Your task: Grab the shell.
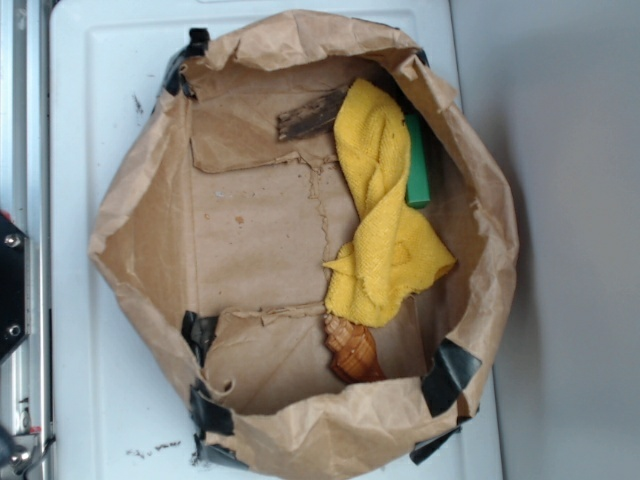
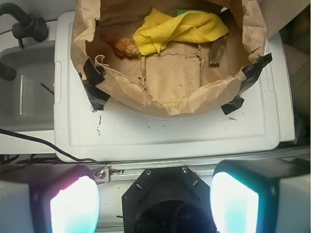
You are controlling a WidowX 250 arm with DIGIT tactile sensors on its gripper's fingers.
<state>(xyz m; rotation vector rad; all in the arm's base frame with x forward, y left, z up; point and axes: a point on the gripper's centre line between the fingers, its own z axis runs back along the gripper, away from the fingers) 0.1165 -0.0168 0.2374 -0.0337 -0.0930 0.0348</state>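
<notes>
The shell is a small glossy orange-brown spiral lying on the floor of an open brown paper bag, near its lower wall, just below a yellow cloth. In the wrist view the shell lies at the bag's upper left, touching the cloth. My gripper is far from it, over the metal rail outside the white tray. It is open, with wide-set fingers and nothing between them. The gripper does not show in the exterior view.
A dark flat wood piece and a green block lie in the bag's upper part. Black tape holds the bag's rim. The bag sits on a white tray; a black cable runs at the left.
</notes>
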